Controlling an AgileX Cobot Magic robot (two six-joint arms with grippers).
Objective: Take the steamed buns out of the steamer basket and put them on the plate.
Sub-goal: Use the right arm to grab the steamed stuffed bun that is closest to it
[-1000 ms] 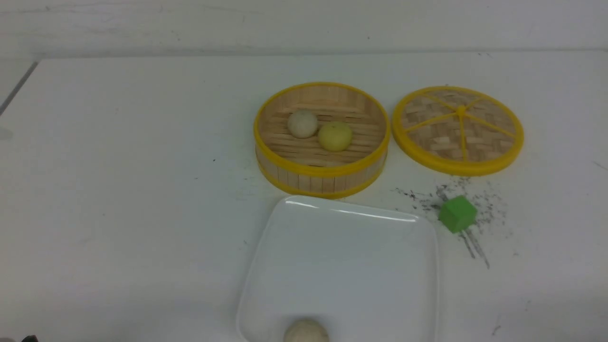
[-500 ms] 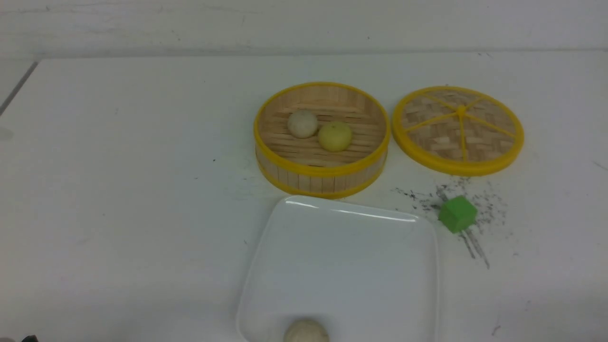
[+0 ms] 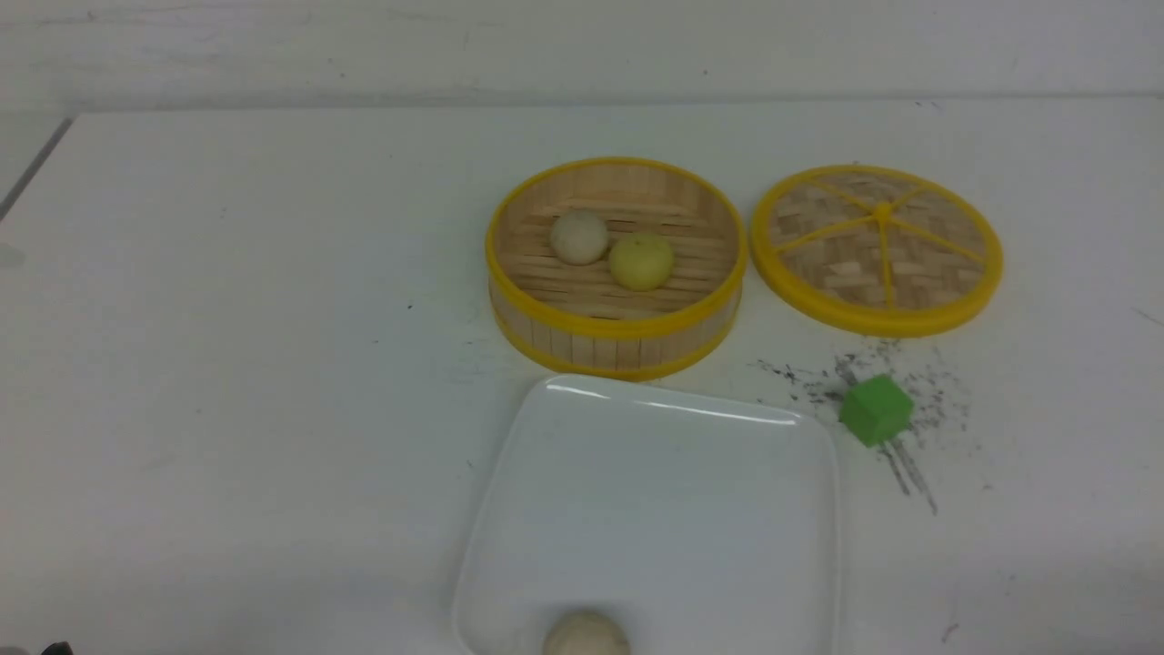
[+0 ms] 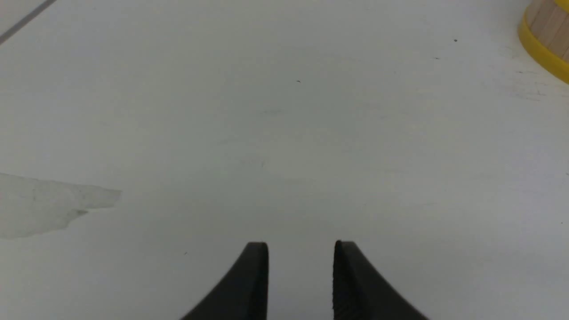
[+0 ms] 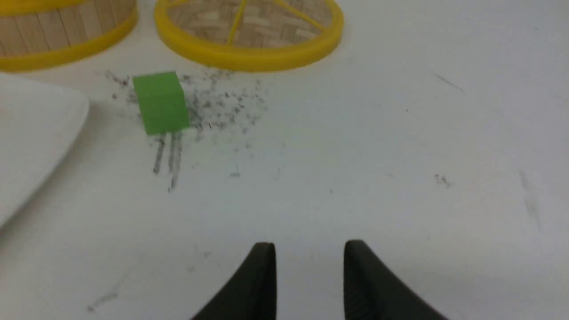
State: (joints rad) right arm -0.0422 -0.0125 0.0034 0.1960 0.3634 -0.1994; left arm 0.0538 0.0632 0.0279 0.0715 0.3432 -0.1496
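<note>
Desk: I see a white desk [image 3: 227,364], scuffed in places, carrying everything.
Steamer basket: on my front view the steamer basket [image 3: 616,346] stands upright and uncovered near the middle of the desk, a little toward 12 o'clock.
Buns in basket: two lie on the slat floor. The off-white bun [image 3: 579,236] sits at about 10 o'clock from the pale yellow bun [image 3: 641,261]; they are touching or very nearly so, and I cannot tell which.
Plate: the plate [image 3: 673,491] lies at 6 o'clock from the basket, its far rim just beside the basket wall.
Bun on plate: a third bun [image 3: 587,635], beige, rests at the plate's 6 o'clock edge, partly cut off by the frame.
Woven lid: the woven lid [image 3: 878,247] lies flat at 3 o'clock from the basket, close to it but apart.
Green cube: the green cube [image 3: 875,410] sits at 6 o'clock from the lid and about 2 o'clock from the plate's centre, amid dark specks [image 3: 928,400] on the desk.
Left claw: my left claw [image 4: 301,244] hangs over bare desk with its jaws parted and nothing between them; only a sliver of the basket shows in its wrist view.
Right claw: my right claw [image 5: 310,244] is likewise parted and holding nothing, over bare desk, with the cube, lid, basket wall and a plate corner ahead of it.
</note>
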